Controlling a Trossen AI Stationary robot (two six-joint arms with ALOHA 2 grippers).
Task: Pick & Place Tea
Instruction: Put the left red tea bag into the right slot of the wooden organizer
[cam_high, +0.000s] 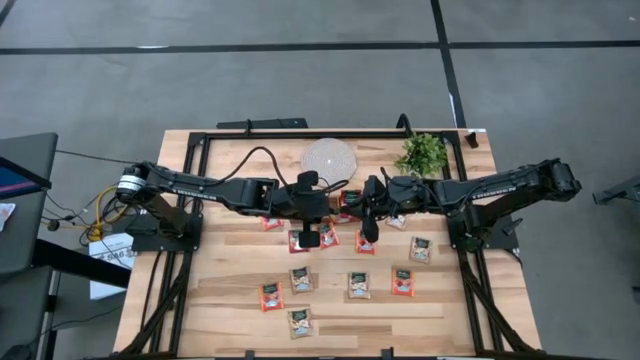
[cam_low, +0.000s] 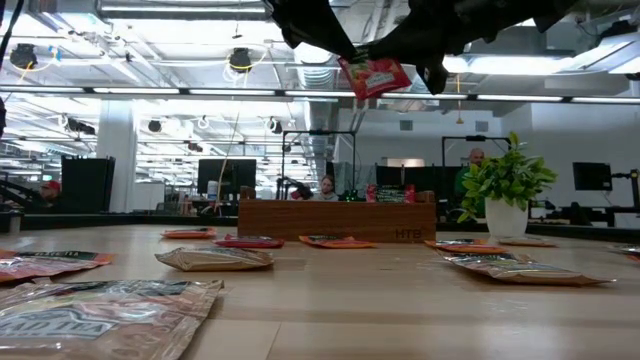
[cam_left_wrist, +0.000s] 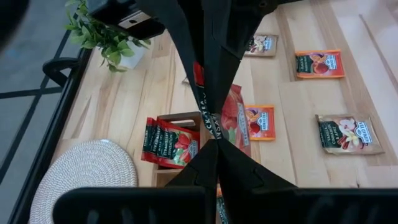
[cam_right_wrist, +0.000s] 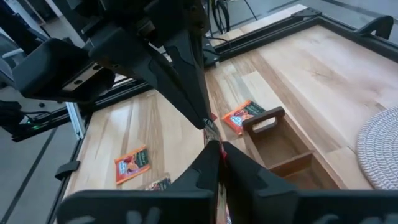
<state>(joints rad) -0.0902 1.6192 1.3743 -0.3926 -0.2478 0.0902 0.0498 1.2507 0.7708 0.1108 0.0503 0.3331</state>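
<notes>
Blurred tan sachet (cam_low: 100, 315) fills the low view's lower left. Above, at top centre, the left gripper (cam_low: 345, 58) and right gripper (cam_low: 400, 62) both pinch one red sachet (cam_low: 374, 76) aloft, arms meeting mid-table.

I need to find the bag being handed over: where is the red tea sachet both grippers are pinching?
In the low view the red tea sachet hangs high above the wooden tray, pinched between the left gripper and right gripper, left of the potted plant.

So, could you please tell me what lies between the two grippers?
A red tea bag, pinched by both the left gripper and the right gripper, above the table; the low view shows it.
</notes>
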